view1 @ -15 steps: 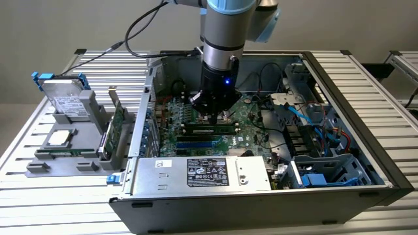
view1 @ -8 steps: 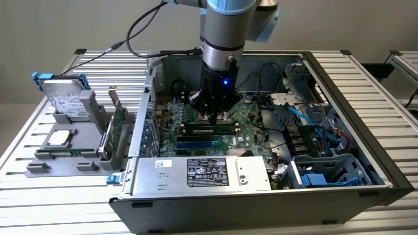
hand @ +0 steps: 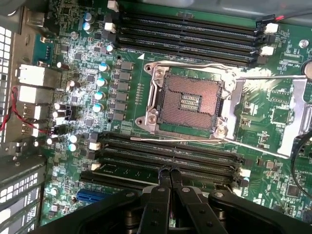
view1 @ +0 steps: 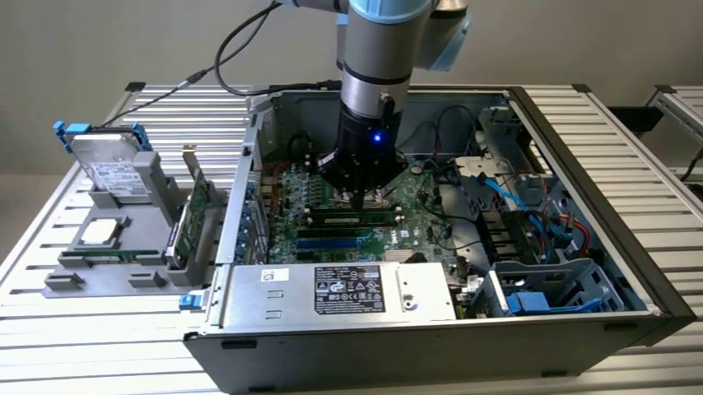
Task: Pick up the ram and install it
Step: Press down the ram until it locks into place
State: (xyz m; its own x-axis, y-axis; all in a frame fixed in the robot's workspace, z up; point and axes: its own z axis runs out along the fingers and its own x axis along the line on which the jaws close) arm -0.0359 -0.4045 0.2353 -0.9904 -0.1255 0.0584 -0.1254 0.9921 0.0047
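The ram (view1: pixel 349 218) is a thin green stick with dark chips, standing in one of the long black slots of the motherboard (view1: pixel 412 202) inside the open computer case. In the wrist view the ram (hand: pixel 122 168) lies along a slot of the bank beside the bare CPU socket (hand: pixel 190 100). My gripper (view1: pixel 360 196) reaches straight down into the case, right over the ram's middle. Its black fingers (hand: pixel 161 195) are shut, with the tips of the gripper (hand: pixel 168 170) pressed together at the ram's top edge. Whether they touch it I cannot tell.
The case's metal walls (view1: pixel 250 164) enclose only the gripper's lower end on all sides. A silver power supply (view1: pixel 341 290) sits at the front, with blue cables and drive cages (view1: pixel 538 247) on the exterior view's right. A grey tray (view1: pixel 110 247) outside holds a hard drive (view1: pixel 110 169) and an expansion card (view1: pixel 197 210).
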